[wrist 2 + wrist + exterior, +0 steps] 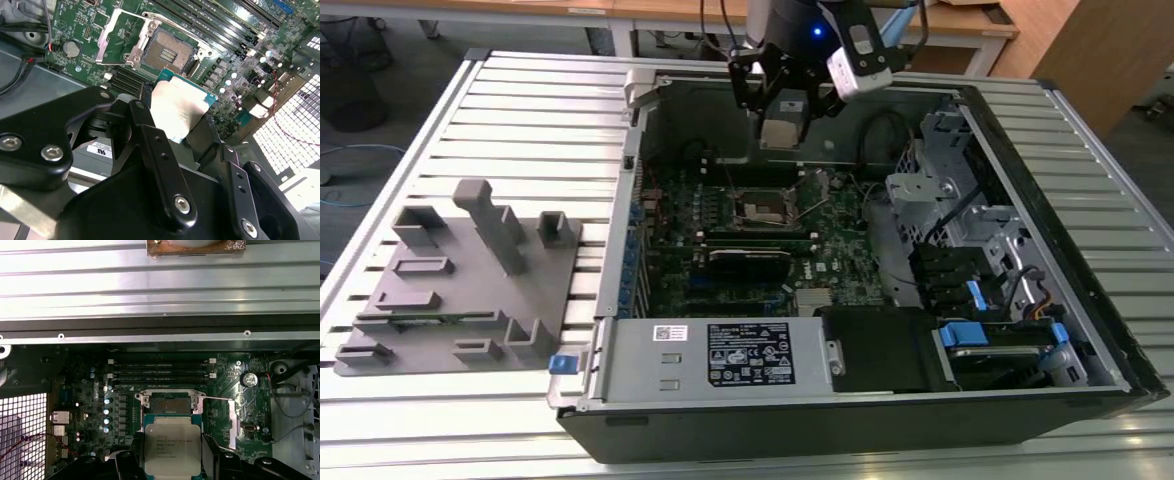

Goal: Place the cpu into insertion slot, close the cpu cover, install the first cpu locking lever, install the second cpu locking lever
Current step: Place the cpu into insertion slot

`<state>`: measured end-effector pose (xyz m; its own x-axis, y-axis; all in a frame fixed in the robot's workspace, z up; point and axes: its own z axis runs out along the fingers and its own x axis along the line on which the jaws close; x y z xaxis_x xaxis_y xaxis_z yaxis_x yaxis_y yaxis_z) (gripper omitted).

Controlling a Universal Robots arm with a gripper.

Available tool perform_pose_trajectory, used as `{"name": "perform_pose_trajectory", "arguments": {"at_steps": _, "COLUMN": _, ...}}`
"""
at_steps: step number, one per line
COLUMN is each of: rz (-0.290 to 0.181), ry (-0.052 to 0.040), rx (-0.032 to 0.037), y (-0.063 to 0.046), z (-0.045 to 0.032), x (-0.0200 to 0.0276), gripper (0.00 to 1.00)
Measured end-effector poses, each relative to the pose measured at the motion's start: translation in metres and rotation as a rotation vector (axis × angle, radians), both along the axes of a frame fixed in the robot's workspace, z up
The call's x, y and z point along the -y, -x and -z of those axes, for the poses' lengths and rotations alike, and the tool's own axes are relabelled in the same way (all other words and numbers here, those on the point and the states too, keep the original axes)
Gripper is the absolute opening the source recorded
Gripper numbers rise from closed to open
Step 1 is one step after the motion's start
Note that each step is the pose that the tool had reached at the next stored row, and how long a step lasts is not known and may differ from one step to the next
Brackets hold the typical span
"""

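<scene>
Your jaws clamp cpu (180, 107) by two opposite edges, silvery top showing between them in both wrist views. Cpu held in air above green motherboard (834, 250), just beside insertion slot (167, 52), not yet seated. Slot lies open, cpu cover (103, 42) folded back beside it. Exterior view: arm hangs over far part of open computer case (854, 405) on slatted table (520, 100); grey fixture block (467, 290) at exterior view's left.

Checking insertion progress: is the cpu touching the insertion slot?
Apart. In the exterior view the gripper holds the cpu clearly above the insertion slot.
</scene>
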<state>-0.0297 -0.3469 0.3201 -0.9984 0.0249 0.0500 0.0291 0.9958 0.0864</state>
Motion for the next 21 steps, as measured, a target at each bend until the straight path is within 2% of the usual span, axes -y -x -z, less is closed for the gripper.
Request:
{"name": "perform_pose_trajectory", "arguments": {"at_steps": 13, "rz": 0.000, "ry": 0.0000, "rx": 0.0008, "y": 0.0000, "z": 0.0074, "x": 0.0000, "gripper": 0.54}}
{"name": "perform_pose_trajectory", "arguments": {"at_steps": 21, "rz": 0.000, "ry": 0.0000, "rx": 0.0008, "y": 0.0000, "z": 0.0078, "x": 0.0000, "gripper": 0.54}}
